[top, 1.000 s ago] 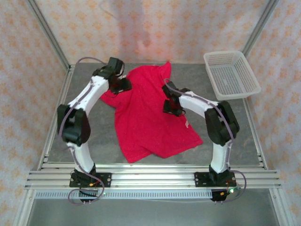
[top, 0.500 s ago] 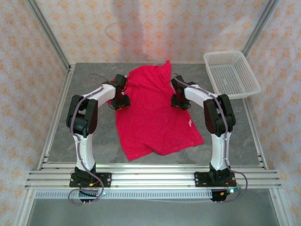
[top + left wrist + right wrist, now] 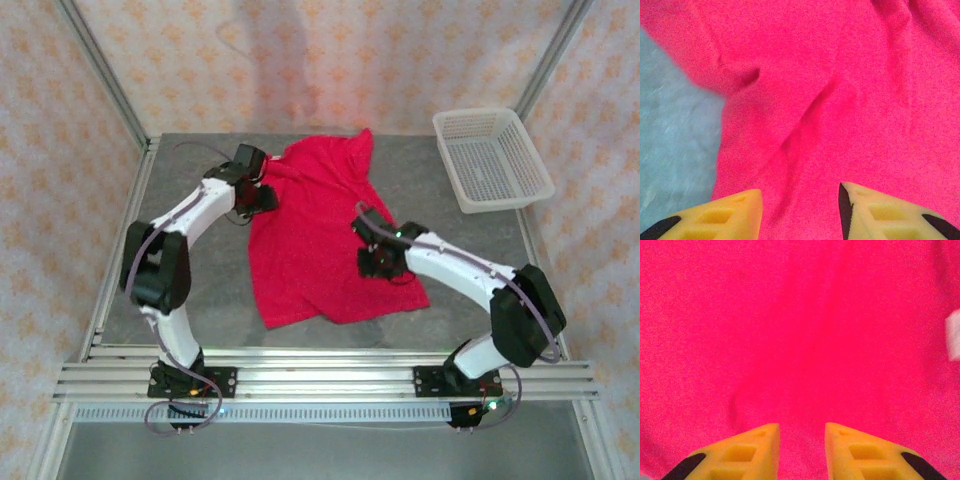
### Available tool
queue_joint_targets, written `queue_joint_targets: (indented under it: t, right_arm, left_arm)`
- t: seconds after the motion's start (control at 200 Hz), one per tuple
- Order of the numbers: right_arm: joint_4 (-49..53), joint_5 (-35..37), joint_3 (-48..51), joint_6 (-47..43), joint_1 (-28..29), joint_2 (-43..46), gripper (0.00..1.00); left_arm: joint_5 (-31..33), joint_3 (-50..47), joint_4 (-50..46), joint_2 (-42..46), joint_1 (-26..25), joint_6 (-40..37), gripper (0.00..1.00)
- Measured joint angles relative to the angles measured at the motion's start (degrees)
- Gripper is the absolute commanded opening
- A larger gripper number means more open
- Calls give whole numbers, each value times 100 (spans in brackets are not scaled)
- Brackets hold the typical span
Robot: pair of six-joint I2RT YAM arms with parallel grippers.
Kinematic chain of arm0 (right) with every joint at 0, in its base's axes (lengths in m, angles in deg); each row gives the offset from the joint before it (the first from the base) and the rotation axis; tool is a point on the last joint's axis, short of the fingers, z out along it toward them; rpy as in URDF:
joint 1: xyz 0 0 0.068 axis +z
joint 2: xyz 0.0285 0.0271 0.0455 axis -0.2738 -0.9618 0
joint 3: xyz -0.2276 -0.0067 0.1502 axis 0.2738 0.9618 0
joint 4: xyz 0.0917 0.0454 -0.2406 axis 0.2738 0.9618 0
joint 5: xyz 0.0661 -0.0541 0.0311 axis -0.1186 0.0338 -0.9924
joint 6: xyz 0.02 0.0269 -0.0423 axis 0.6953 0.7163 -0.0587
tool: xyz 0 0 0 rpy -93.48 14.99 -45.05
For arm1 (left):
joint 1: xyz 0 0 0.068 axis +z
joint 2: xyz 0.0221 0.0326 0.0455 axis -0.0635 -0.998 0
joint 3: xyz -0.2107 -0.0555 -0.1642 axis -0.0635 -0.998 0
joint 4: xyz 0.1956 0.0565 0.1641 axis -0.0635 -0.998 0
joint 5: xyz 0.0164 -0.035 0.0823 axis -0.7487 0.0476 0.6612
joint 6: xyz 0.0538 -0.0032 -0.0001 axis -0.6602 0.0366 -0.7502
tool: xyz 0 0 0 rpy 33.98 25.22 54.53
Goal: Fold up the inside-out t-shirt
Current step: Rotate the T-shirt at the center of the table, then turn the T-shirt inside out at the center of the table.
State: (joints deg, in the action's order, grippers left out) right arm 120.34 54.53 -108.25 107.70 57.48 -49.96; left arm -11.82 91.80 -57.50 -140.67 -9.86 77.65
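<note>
T-shirt (image 3: 320, 240) lies spread and rumpled on the desk (image 3: 480, 225). From above, the left pincer (image 3: 262, 195) hovers at its left sleeve edge and the right pincer (image 3: 380, 262) over its right side.

Left wrist: jaws apart, holding nothing, cloth edge below.

Right wrist: jaws narrower but apart, empty, with a white tag (image 3: 954, 340) to the side.

Likely step: lining up the grasps. Next, each pincer must drop and pinch fabric.

- No text, number, brand or sign can be read in any of the views.
- A small white tag (image 3: 953, 340) sits on the t-shirt (image 3: 800, 330) at the right edge of the right wrist view. It is blurred and cut off by the frame, so no print on it can be made out.
</note>
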Motion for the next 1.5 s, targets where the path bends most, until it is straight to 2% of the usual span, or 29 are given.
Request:
queue_joint_targets:
  t: [0.115,0.36,0.52,0.696,0.776,0.831,0.951,1.001,1.056,1.246,1.376,1.501]
  right_arm:
    - [-70,42,448,251,546,7,32]
    - [-372,131,603,614,1102,-90,37]
    - [-479,125,905,820,1305,-90,40]
    - [-549,133,1049,892,1314,-179,41]
    - [-645,168,1045,887,1314,-367,37]
    - [-656,195,979,909,1314,-435,30]
    - [-695,225,813,883,1314,-595,5]
    - [-673,232,754,944,1314,-616,0]
    - [-601,225,699,953,1314,-616,0]
    - [122,234,289,946,1311,-238,0]
    - [446,214,-269,918,1266,249,0]
    - [514,149,-540,883,946,529,0]
  left_arm:
    - [2,-699,7,721,4,103,45]
    - [0,-2046,-7,1537,9,210,44]
    - [4,-2354,-48,1961,9,234,44]
    - [0,-2396,-42,2035,9,256,44]
    - [0,-2452,-46,2037,9,280,44]
    - [-2,-2487,-46,2041,9,317,43]
    - [-4,-2542,-46,2116,7,339,43]
    - [-4,-2562,-44,2179,-4,343,43]
    - [-9,-2590,-42,2288,-52,343,43]
    - [-195,-2649,151,2817,-590,199,42]
    - [-269,-2756,542,3051,-1276,-66,47]
    - [-249,-3088,1165,3130,-2033,-404,53]
